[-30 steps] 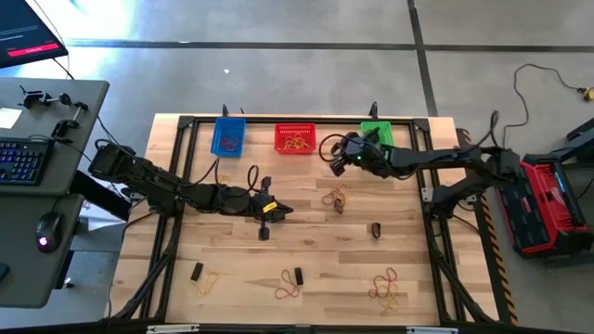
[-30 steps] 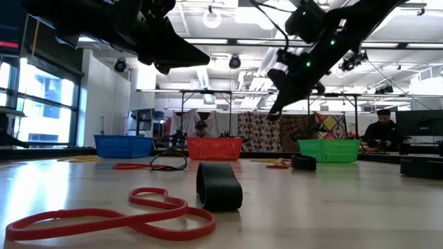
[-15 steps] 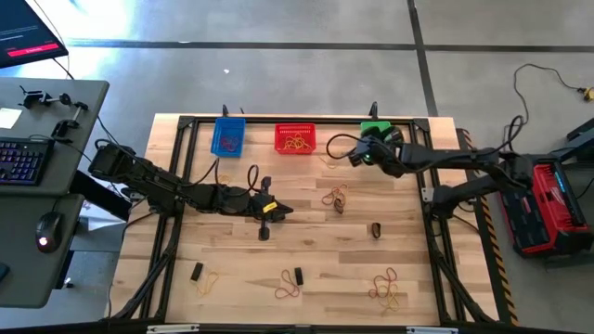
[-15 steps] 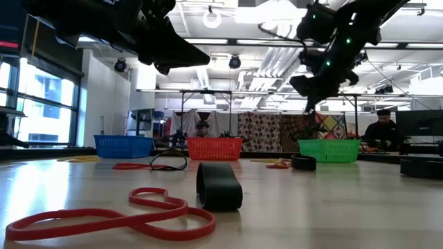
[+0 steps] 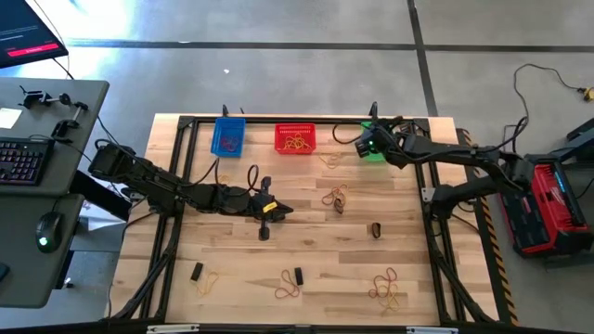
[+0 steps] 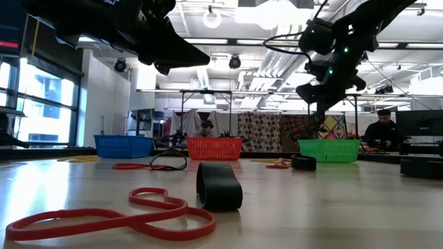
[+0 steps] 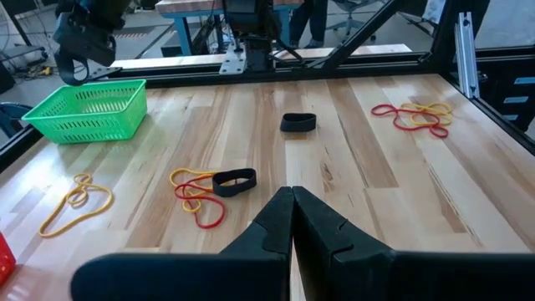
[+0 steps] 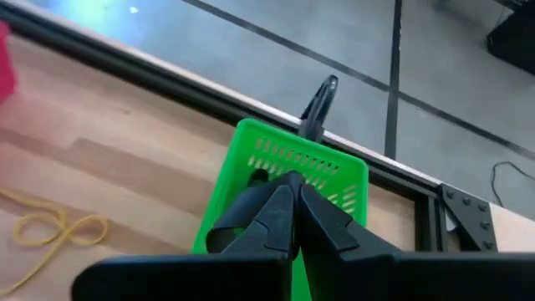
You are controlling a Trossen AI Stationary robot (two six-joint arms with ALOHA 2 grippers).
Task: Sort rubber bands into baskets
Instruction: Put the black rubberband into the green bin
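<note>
Hiding much of the green basket [image 8: 272,171] beneath it, the right pincer [image 8: 292,194] hangs directly over it, fingers pressed together on a dark thick band [image 8: 226,236], partly covered. Left pincer [image 7: 292,201] is closed, empty, above the surface [image 7: 351,167]; rubber bands [image 7: 201,186] lie just ahead.

The high view looks straight down from well above, taking in the whole bench [image 5: 306,232] and the floor around it, while the low view sits at bench-top height near a thick dark band [image 6: 219,185] and faces level across toward the green basket [image 6: 330,149] and the room behind. The left wrist view looks forward over the bench toward that same green basket [image 7: 84,110], farther off. The right wrist view looks down on it from close above [image 8: 284,180].
</note>
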